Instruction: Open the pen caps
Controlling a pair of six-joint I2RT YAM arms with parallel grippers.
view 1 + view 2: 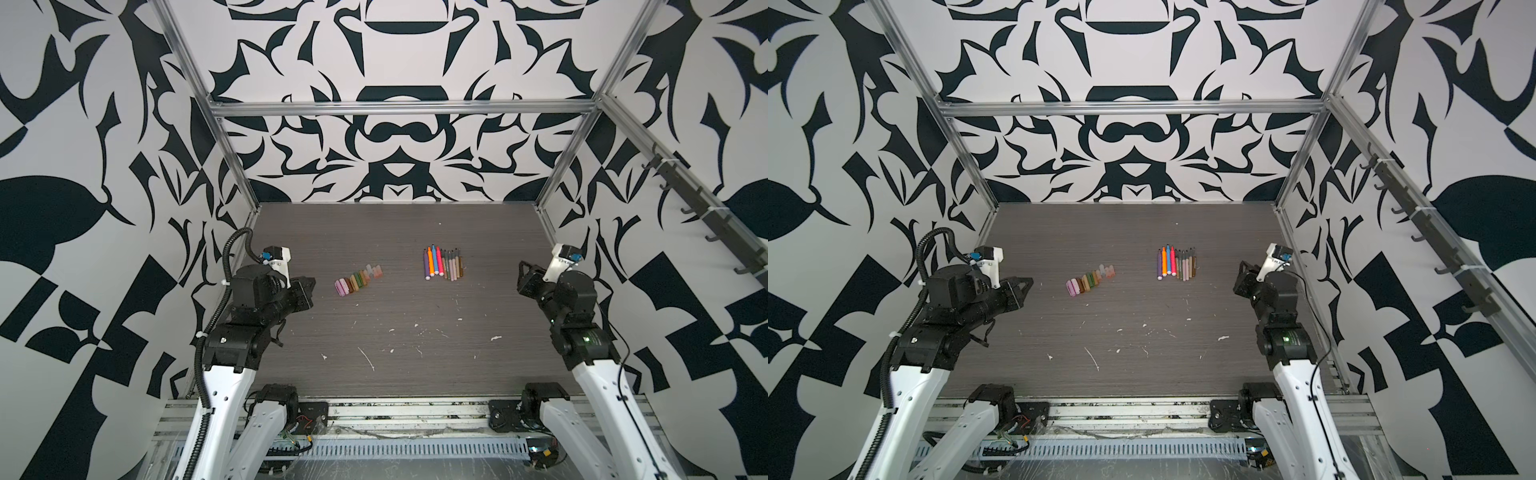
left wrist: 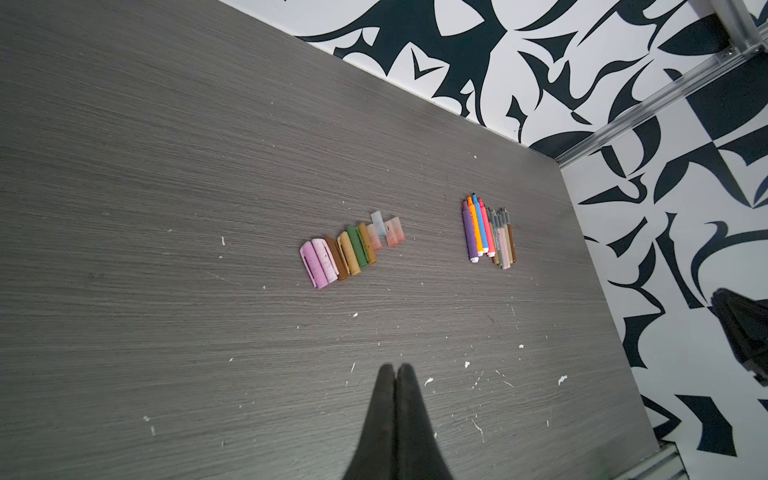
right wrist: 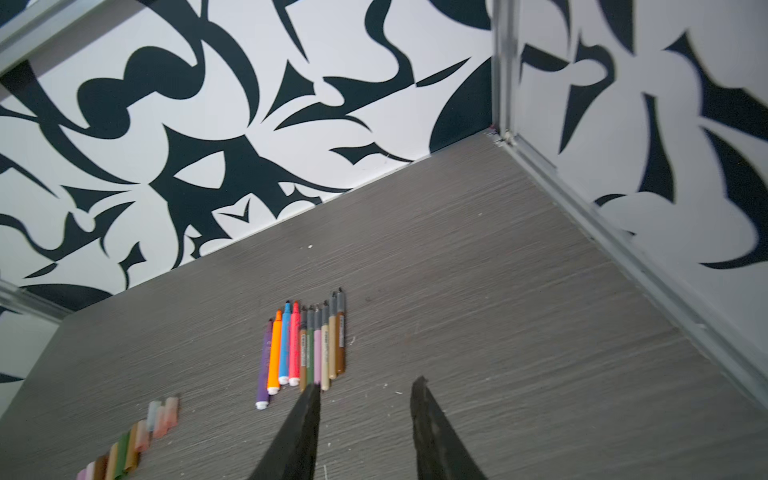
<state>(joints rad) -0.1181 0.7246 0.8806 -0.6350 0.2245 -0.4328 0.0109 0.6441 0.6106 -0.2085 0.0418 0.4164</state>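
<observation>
My left jaws are shut, empty, the pen caps (image 2: 353, 249) ahead. My right jaws stand apart, empty, the pens (image 3: 303, 349) just beyond.

The left gripper (image 2: 397, 368) is held closed, jaws touching; the right gripper (image 3: 365, 384) is held with jaws parted.

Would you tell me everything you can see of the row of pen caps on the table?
The pen caps are about ten short stubby tubes, plastic by their look, lying flat side by side in a slanted row on the grey wood-grain table. Colours run from lilac-pink through brown, tan and green to translucent pale pink and one bluish. Neighbours touch; the pens lie apart.
</observation>
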